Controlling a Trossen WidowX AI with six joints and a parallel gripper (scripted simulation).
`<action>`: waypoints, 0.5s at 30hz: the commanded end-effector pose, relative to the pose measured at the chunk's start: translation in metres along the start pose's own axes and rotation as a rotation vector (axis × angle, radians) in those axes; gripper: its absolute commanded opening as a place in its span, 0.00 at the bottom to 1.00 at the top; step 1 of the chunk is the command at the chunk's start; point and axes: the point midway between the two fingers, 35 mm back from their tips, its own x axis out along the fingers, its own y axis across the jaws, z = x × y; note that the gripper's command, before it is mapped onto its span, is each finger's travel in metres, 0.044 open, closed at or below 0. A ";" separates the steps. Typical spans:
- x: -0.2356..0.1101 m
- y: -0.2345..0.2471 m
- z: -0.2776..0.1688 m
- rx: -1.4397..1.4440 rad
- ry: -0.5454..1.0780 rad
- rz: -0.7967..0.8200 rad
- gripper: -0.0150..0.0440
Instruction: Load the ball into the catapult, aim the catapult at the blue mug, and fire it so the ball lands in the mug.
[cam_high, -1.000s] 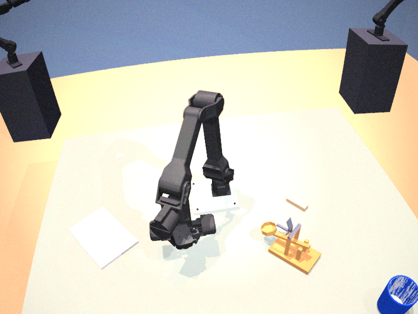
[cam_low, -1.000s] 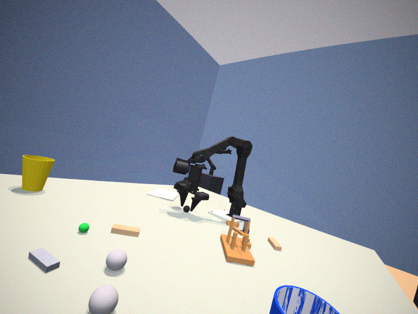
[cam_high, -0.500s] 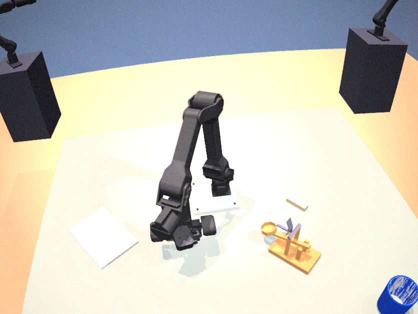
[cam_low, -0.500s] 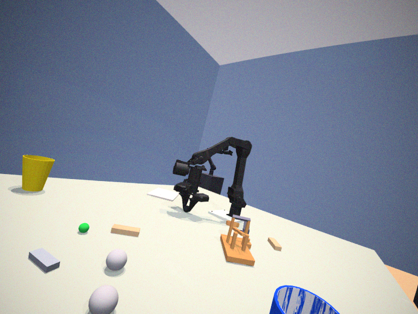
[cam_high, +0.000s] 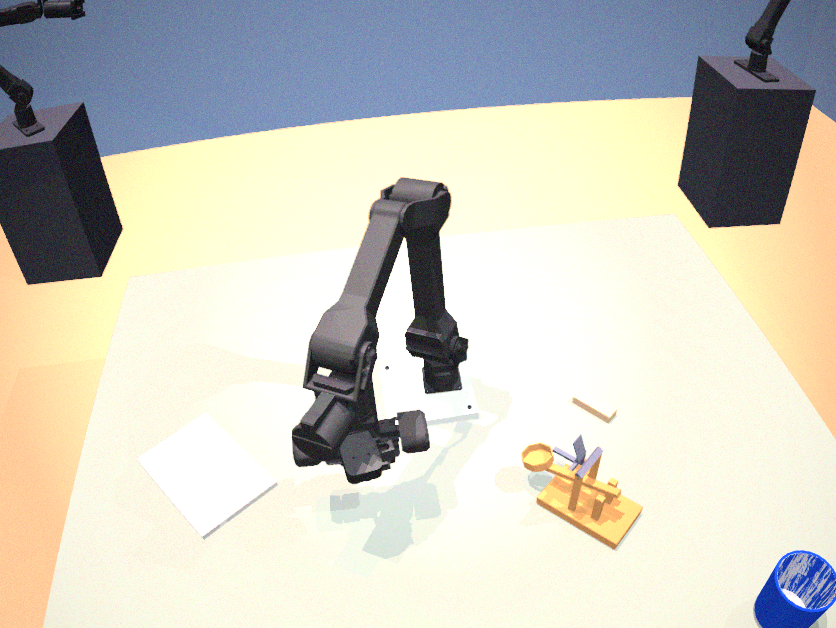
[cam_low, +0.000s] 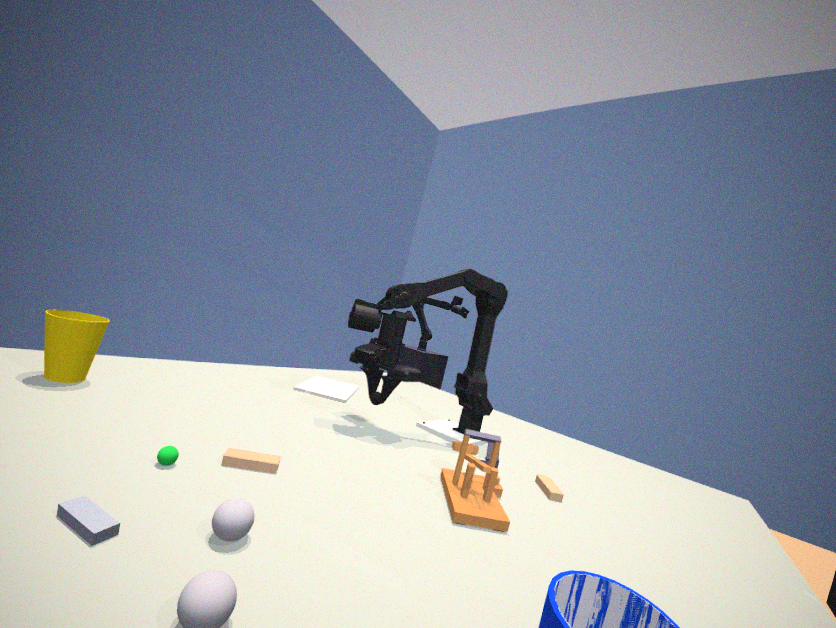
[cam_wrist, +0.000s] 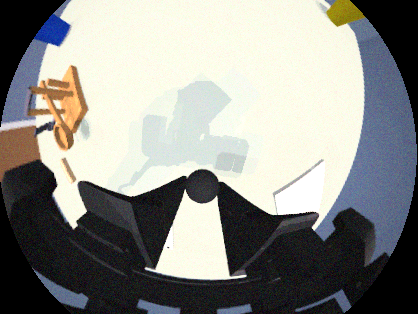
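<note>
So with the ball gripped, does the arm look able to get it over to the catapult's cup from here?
Probably yes. The gripper holds the dark ball above the table, and nothing stands between it and the catapult's cup, which faces the arm and looks empty.

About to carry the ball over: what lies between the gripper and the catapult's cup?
In the top view, only bare table top shows between the gripper, shut on the dark ball, and the catapult cup. The small tan block lies off that line.

— Arm (cam_high: 378, 270) pose?
— Folded sharply at the elbow, forearm reaching down toward seven o'clock.
— Hand (cam_wrist: 203, 204)?
— Pointed down, raised off the surface, fingers clamped on the dark ball (cam_wrist: 203, 186).
</note>
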 end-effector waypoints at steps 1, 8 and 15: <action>-0.026 -0.001 0.000 0.001 -0.012 -0.008 0.25; -0.065 0.002 -0.007 0.001 -0.012 -0.007 0.25; -0.079 0.004 -0.010 0.000 -0.011 -0.007 0.25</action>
